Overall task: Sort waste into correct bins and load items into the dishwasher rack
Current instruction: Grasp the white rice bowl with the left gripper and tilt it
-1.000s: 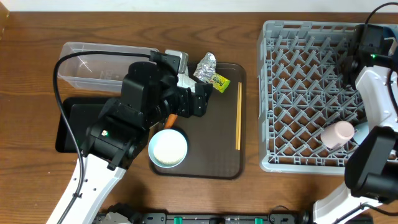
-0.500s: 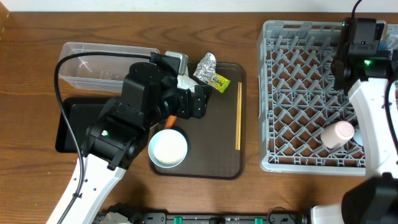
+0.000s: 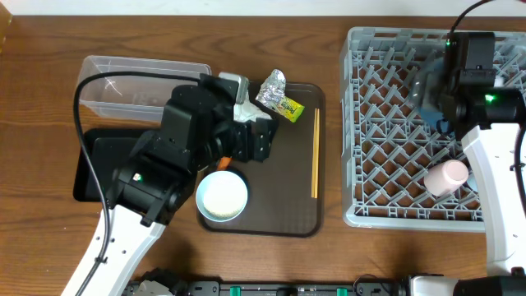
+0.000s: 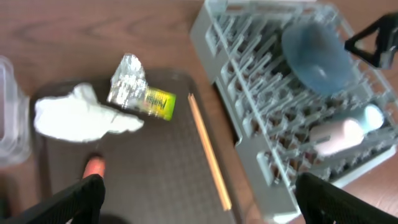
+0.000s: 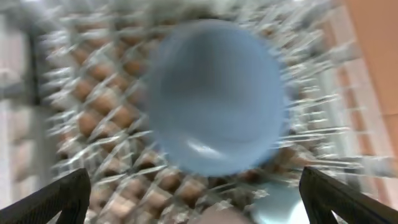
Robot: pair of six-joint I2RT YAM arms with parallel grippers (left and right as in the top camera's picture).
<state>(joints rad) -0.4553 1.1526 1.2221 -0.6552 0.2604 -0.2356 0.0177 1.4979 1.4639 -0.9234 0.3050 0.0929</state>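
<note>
Overhead, the large blue dish [image 3: 427,89] is a blur over the far half of the dishwasher rack [image 3: 386,173], which sits along the right edge of the tabletop [image 3: 49,66]; whether it rests on the pegs cannot be told. The right tool [image 5: 194,177] hangs just beside it, fingers spread wide, gripping nothing. A pink cup [image 3: 446,177] lies in the rack's near right part. Toward the tabletop's middle the left tool [image 4: 199,183], equally wide open and empty, hovers over a dark-brown serving tray [image 4: 168,168] carrying white tissue [image 4: 78,115], foil [image 4: 127,78], a yellow-green wrapper [image 4: 155,102] and chopsticks [image 4: 208,152].
</note>
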